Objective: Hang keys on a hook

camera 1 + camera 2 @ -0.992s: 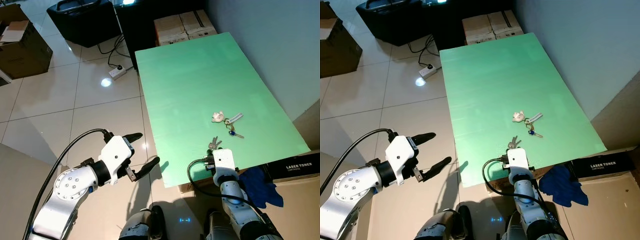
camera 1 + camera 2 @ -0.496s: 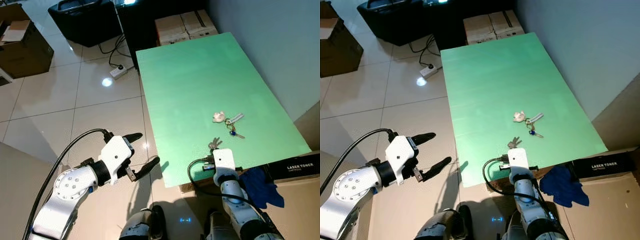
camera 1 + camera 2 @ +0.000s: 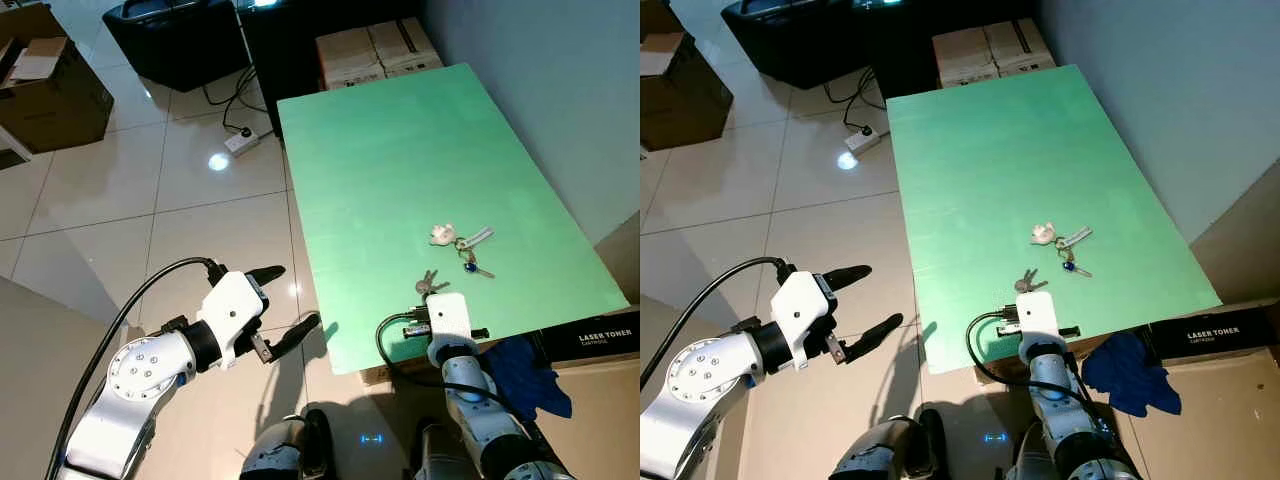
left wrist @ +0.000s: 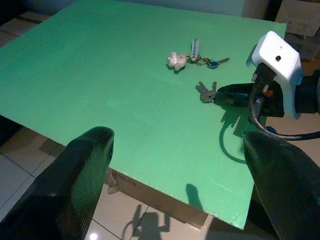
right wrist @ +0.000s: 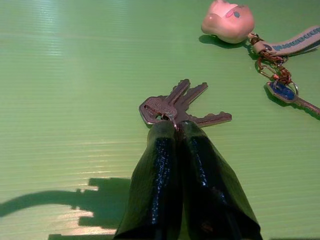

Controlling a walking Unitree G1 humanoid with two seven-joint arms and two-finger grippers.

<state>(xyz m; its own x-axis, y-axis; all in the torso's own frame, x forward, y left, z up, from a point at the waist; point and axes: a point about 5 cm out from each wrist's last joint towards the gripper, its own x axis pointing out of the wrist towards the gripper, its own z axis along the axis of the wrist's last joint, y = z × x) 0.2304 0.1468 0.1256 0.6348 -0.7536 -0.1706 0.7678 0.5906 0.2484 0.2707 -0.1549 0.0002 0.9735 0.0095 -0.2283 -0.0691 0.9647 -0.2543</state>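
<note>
Keys (image 5: 176, 106) lie on the green surface (image 3: 400, 150), pinched by my right gripper (image 5: 175, 127), while my left gripper (image 3: 283, 305) hangs spread over the floor.

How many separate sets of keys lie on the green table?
2. A bare silver bunch at the closed right hand's fingertips near the green table's front edge; beyond it, a set with a pink pig charm.

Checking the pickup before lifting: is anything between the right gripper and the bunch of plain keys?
Nothing visible is. The right gripper has its fingers closed together at the ring of the plain keys on the green table. The pig keychain set lies apart, farther along.
</note>
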